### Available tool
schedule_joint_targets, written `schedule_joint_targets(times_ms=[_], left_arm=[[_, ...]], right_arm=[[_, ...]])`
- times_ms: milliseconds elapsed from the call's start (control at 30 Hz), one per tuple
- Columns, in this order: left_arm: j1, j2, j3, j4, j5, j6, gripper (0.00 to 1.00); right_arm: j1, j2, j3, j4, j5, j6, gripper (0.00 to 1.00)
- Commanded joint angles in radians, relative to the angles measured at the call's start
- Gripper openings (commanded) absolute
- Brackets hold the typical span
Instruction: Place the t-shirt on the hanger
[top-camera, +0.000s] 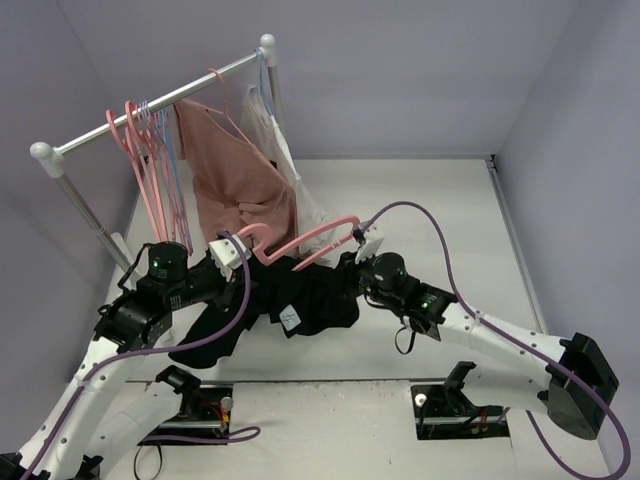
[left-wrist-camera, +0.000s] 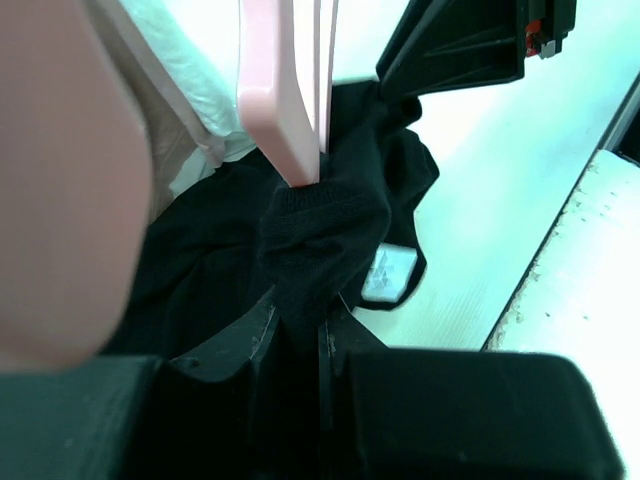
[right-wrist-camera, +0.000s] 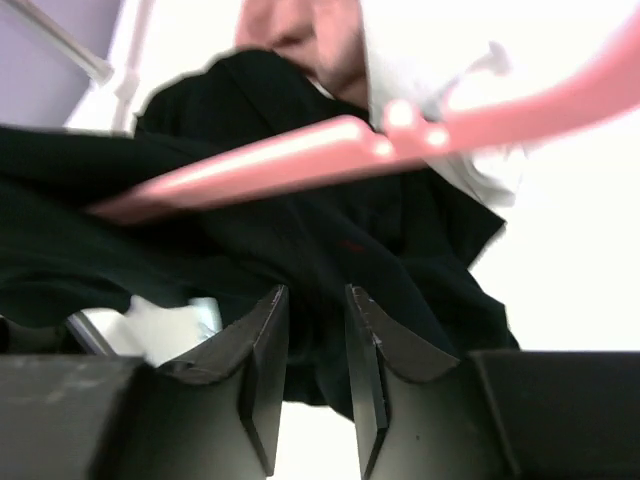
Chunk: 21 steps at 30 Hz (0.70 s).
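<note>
Dusty-pink garment (on rack) behind hanger

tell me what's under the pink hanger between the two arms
The black t-shirt is bunched under the hanger, white label showing. One hanger end runs into the fabric, so its tip is covered, and the shirt hides whatever is below it.

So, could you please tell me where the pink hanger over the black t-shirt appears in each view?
Top external: the hanger lies at centre, just above the t-shirt.
Left wrist: hanger at top centre, its end meeting the t-shirt.
Right wrist: hanger slanting across the upper half.
Shared landmark: the black t-shirt.
</note>
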Motion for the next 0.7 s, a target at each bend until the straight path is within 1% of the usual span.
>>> schedule_joint_targets(times_ms=[0, 100, 167, 300, 667], left_arm=[[0.012, 0.002, 0.025, 0.080, 0.005, 0.013, 0.00], [0.012, 0.013, 0.026, 0.080, 0.009, 0.013, 0.00], [0.012, 0.017, 0.026, 0.079, 0.010, 0.011, 0.00], [0.012, 0.022, 0.028, 0.080, 0.022, 0.010, 0.00], [0.012, 0.024, 0.028, 0.080, 0.024, 0.011, 0.00]], right_arm=[[-0.011, 0.030, 0.033, -0.007, -0.079, -0.034, 0.39], [0.013, 0.020, 0.057, -0.007, -0.094, -0.045, 0.51], [0.022, -0.006, 0.072, -0.007, -0.061, -0.039, 0.55], [0.035, -0.023, 0.092, -0.001, 0.006, -0.039, 0.56], [0.099, 0.147, 0.154, 0.016, 0.099, -0.061, 0.55]])
